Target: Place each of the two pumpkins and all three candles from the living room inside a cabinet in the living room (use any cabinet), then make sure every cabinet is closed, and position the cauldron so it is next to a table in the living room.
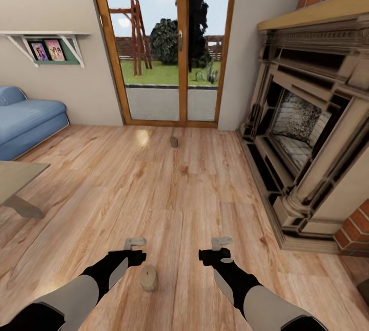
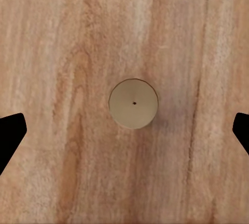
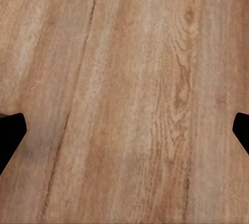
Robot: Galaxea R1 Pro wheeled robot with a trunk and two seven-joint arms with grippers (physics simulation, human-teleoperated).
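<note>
Now the left end effector (image 2: 124, 130) hangs wide open right over a candle (image 2: 133, 103) standing on the wood floor (image 1: 184, 187), so I think it must drop down and squeeze it, while the right end effector (image 3: 124, 130) waits open too.

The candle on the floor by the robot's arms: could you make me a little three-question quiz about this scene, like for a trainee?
1. True or false: the near candle stands upright on the wooden floor.
2. Multiple choice: the left gripper is A) shut on the candle, B) open above the candle, C) resting on the sofa.
3. Fill in: a second candle lies far off, in front of the glass ____.

Key: 1 true, its round top faces the left wrist camera. 2 B. 3 door.
</note>
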